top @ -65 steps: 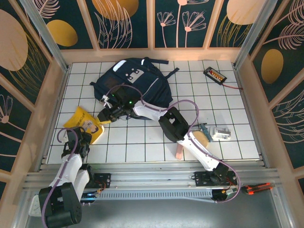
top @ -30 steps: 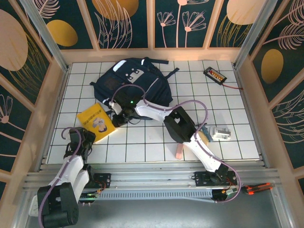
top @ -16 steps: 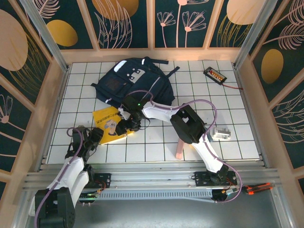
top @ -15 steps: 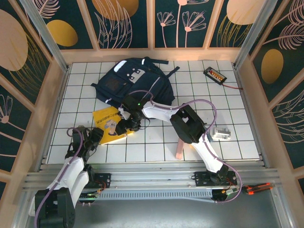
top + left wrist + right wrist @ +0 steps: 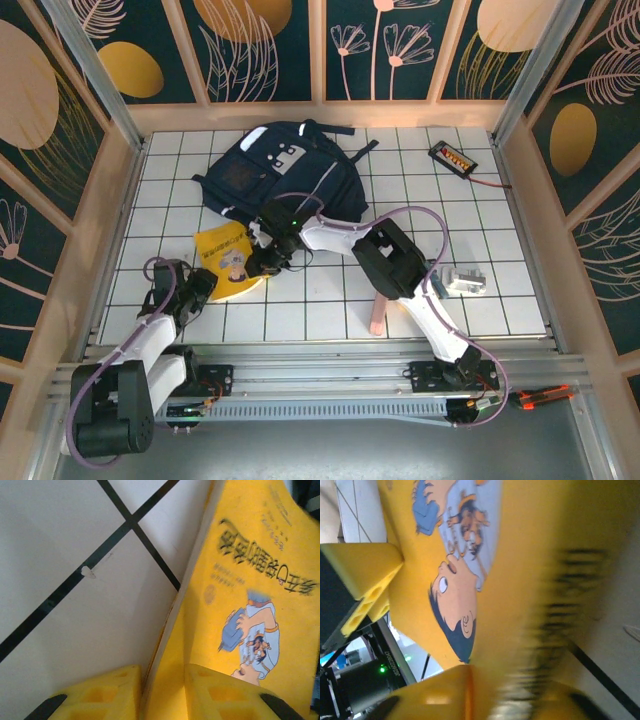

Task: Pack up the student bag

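The student bag (image 5: pixel 285 180) lies flat at the back of the tiled table, dark navy with white-grey patches. In front of it a yellow book (image 5: pixel 226 263) with a cartoon boy on its cover is held tilted off the tiles by my right gripper. My left gripper (image 5: pixel 199 284) is part open around its near left edge; in the left wrist view the book (image 5: pixel 250 580) runs between the yellow fingers (image 5: pixel 102 695) of that gripper (image 5: pixel 162 677). My right gripper (image 5: pixel 259 263) is shut on the book's right edge, with the cover (image 5: pixel 520 555) in the right wrist view close to that gripper (image 5: pixel 492 682).
A black charger with orange parts (image 5: pixel 452 157) and its cable lie at the back right. A clear plastic item (image 5: pixel 466 280) sits right of the right arm, and a pink pen (image 5: pixel 376 318) lies near the front edge. Wooden walls (image 5: pixel 110 200) border the table.
The book has shifted right, toward the table's middle, and lifted off the tiles. My left gripper has come up to its near edge. The right gripper has re-gripped the right edge.
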